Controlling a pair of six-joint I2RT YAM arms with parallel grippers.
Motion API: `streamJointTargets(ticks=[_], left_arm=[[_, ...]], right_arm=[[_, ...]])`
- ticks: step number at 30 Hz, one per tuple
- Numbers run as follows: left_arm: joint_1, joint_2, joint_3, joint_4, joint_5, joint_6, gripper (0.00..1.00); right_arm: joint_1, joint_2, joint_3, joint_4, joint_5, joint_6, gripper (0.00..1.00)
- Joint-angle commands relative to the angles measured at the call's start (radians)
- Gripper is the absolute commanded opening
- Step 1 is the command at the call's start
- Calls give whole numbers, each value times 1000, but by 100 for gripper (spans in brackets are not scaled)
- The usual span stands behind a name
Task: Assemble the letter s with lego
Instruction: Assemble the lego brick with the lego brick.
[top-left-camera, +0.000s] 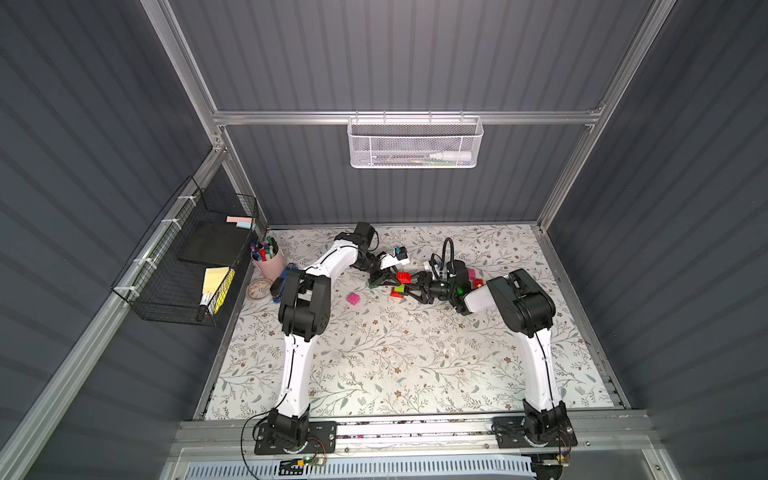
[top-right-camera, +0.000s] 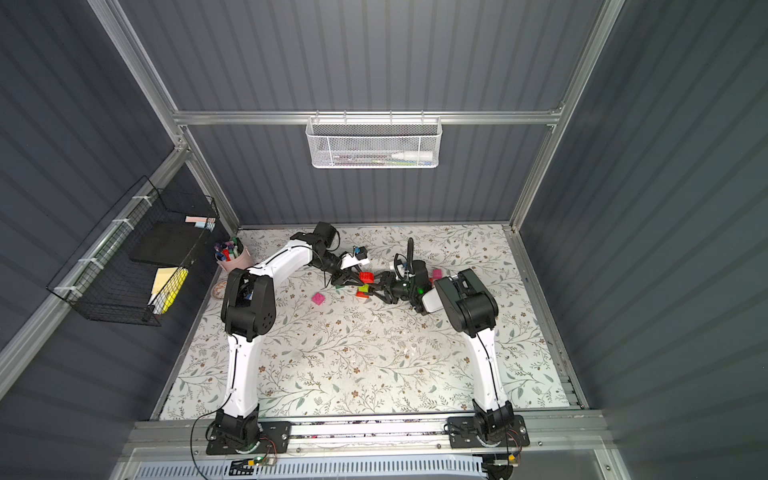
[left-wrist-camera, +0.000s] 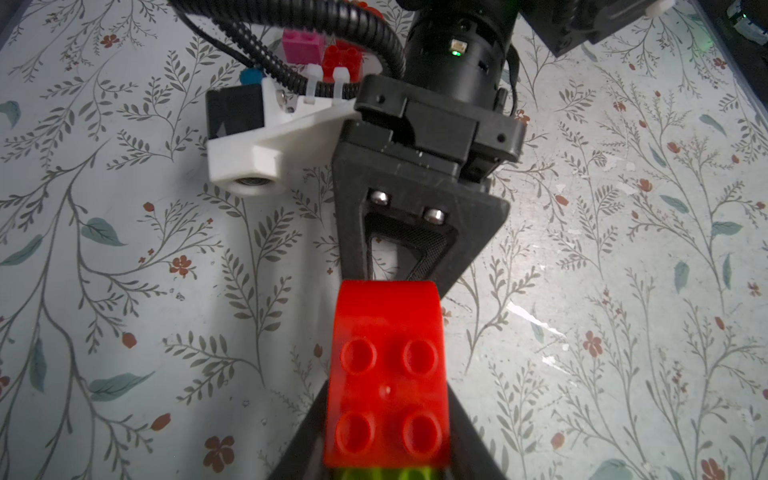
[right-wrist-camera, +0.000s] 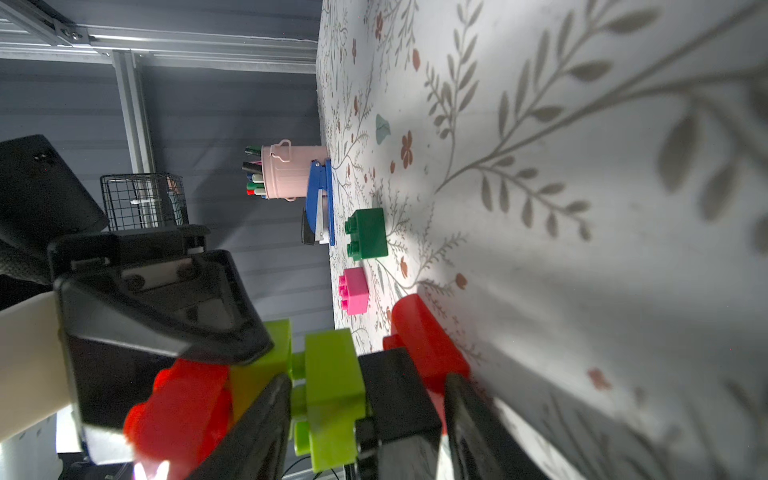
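The left gripper (top-left-camera: 395, 281) clamps the glossy studded lego stack (left-wrist-camera: 388, 374); right gripper (top-left-camera: 409, 287) seemingly straddles it, matte fingers' (right-wrist-camera: 249, 428) grip unclear.

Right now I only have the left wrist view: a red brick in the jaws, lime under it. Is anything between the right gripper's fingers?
Observer: Yes, in the right wrist view a lime brick and a black brick sit between the fingers of the right gripper, close to your red brick.
Operator: Any loose bricks off to the side?
Observer: A pink brick lies alone on the table, apart from both grippers.
Operator: Anything else?
Observer: A dark green brick sits beneath the left gripper.
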Motion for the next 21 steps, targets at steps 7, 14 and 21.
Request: streamJointTargets(ticks=[7,14,21], left_arm=[[10,38,39,-75,-11,52,27],[11,55,46,-71,-31,59,27],[15,59,47,-92,-25,75,27]], right_arm=[[3,43,-3,-118,-16,-37,59],[2,50,1,-121,-27,-42,59],[-3,62,4,-131,-37,-50,58]])
